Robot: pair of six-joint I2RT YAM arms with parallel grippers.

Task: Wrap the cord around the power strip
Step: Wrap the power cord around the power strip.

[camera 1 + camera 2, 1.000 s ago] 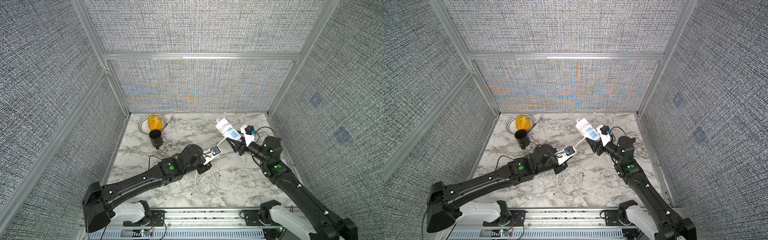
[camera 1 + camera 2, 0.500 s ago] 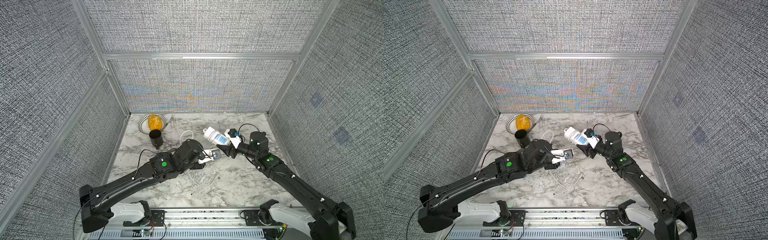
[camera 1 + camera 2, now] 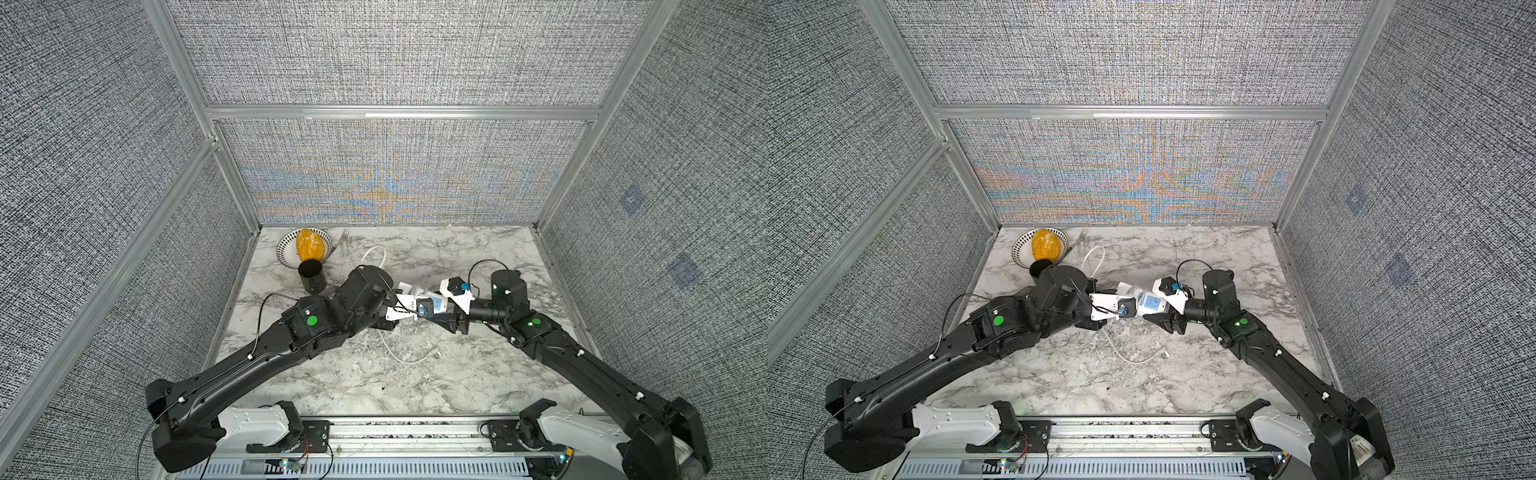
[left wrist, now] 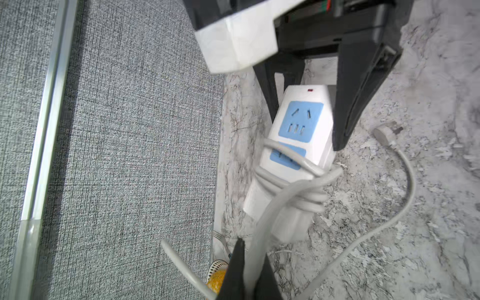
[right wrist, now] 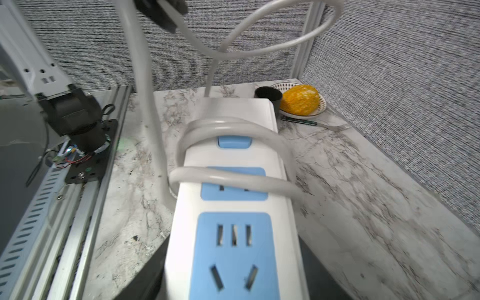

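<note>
right hand (image 4: 306,124) pinches the power strip (image 5: 233,233); left hand (image 4: 253,258) pinches the cord (image 5: 233,178) looped round it.

We see the power strip (image 5: 233,215), a white block with light-blue socket panels and a blue button, raised over the middle of the table (image 3: 457,374), its socket face showing from above. The white-grey cord (image 4: 285,192) circles its button end in several turns. A loose loop arcs toward the table's back edge. The plug (image 4: 384,133) lies on the marble, nearer the front edge.
</note>
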